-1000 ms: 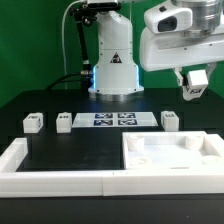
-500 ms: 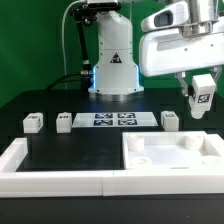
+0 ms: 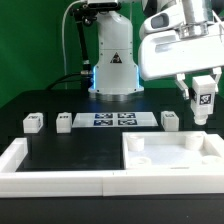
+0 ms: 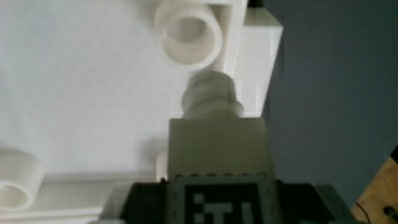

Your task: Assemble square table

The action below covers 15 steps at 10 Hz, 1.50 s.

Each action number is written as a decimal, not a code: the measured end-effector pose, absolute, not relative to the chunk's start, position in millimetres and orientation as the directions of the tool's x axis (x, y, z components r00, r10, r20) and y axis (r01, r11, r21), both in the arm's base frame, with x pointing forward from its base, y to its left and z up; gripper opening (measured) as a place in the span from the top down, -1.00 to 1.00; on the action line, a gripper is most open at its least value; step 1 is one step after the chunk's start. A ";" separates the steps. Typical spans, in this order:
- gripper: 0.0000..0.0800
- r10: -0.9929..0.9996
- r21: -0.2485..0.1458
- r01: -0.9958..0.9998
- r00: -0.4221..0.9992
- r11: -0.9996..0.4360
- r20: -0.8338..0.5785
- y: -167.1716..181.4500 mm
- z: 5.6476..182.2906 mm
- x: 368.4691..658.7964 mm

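The white square slab (image 3: 170, 157) with a raised rim lies at the exterior view's lower right, inside the border wall's corner. My gripper (image 3: 204, 108) hangs above the slab's far right corner, shut on a white block leg (image 3: 204, 98) with a black-and-white tag. In the wrist view the held leg (image 4: 221, 150) points with its narrow end down at the slab (image 4: 89, 90), close to a round corner socket (image 4: 189, 35). Three more legs (image 3: 33, 122), (image 3: 65, 120), (image 3: 170, 119) stand in a row on the black table.
The marker board (image 3: 113, 120) lies flat between the loose legs. A long white border wall (image 3: 60, 180) runs along the front and left. The robot base (image 3: 115, 60) stands behind, at the centre back.
The gripper has moved to the exterior view's right and slightly down with the leg, whose tag now faces the exterior camera.
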<state>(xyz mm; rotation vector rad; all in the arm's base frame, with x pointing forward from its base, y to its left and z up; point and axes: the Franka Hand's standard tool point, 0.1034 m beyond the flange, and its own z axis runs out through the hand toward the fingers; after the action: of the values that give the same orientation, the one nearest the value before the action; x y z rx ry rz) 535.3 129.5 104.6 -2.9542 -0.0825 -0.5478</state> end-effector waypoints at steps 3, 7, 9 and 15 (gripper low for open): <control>0.28 0.050 -0.122 0.104 0.922 -0.987 0.385 133.4 105.7 557.8; 0.28 0.052 -0.121 0.106 0.923 -0.987 0.382 133.5 103.5 556.8; 0.28 0.062 -0.121 0.118 0.916 -0.986 0.396 134.8 98.2 576.6; 0.27 0.120 -0.095 0.176 0.898 -0.980 0.424 130.2 101.3 604.3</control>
<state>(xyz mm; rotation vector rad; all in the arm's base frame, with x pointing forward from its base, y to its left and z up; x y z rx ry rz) 604.3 130.2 101.3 -2.9315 -0.2299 -0.6427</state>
